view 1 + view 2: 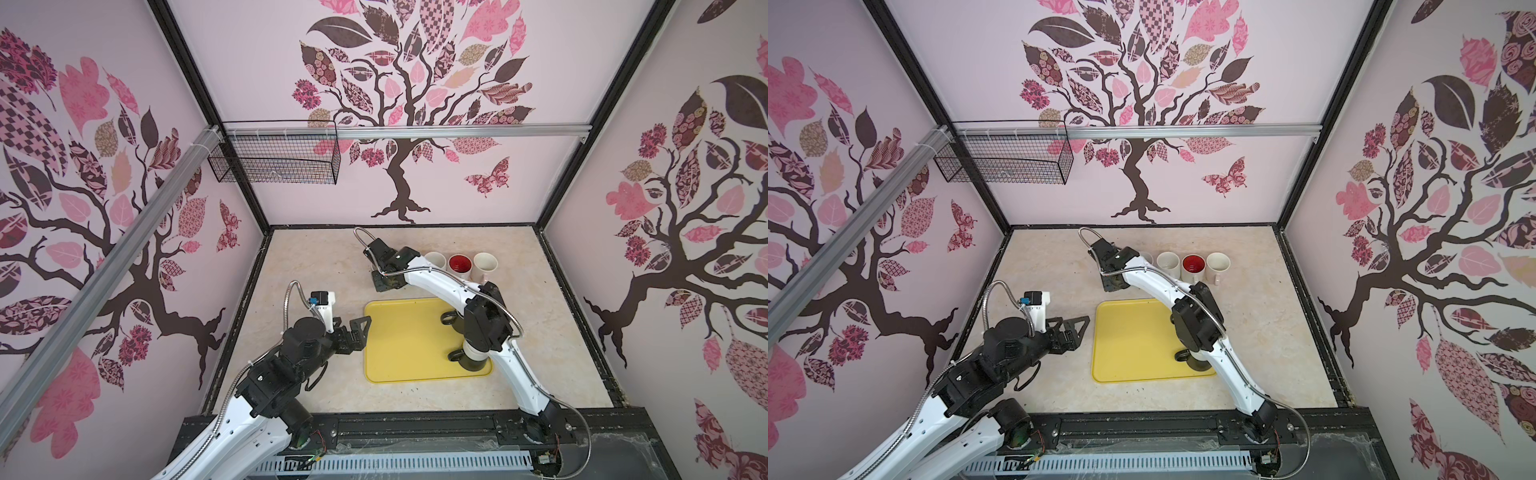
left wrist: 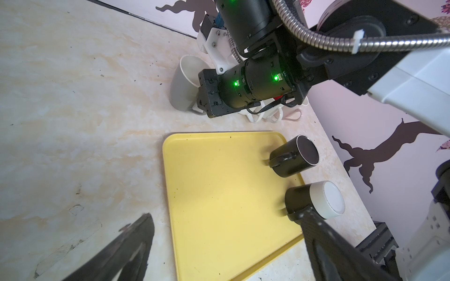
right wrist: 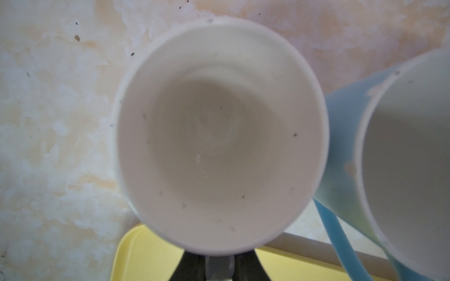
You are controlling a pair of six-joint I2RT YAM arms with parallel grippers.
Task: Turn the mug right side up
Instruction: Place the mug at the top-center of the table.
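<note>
white mug [image 3: 221,136]: mouth up, just beyond the far edge of the yellow tray [image 1: 399,340], at the left end of a row of mugs. In the left wrist view [image 2: 185,82] its base looks to be on the table [image 1: 316,266]; contact not certain.
right hand [image 3: 219,265]: reaches in from the tray side. The fingers are closed to a narrow gap with the white mug's handle pinched between them, at the rim side nearest the tray.
blue mug [image 3: 341,158]: pale blue outside, white inside, mouth up, just right of the white mug. Whether the two touch cannot be told.
red-lined mug [image 1: 460,264]: past a second white mug in the row, mouth up, white outside.
cream mug [image 1: 485,262]: right end of the row, mouth up, beyond the tray's far right corner.
black mug [image 2: 289,158]: bottom up, on the tray by its right edge, far half.
black-and-white mug [image 2: 314,202]: bottom up, on the tray by its near right corner, white band at the base.
count: seven mugs in all, five mouth up behind the tray and two inverted on it. One tray.
right arm [image 1: 440,278]: crosses above the tray's right side. In both top views it hides most of the white mug and much of the black mug.
left hand [image 1: 352,330]: just off the tray's left edge, fingers spread wide, nothing between them.
wire basket [image 1: 274,160]: hung on the back rail, well beyond the tray, to the left.
</note>
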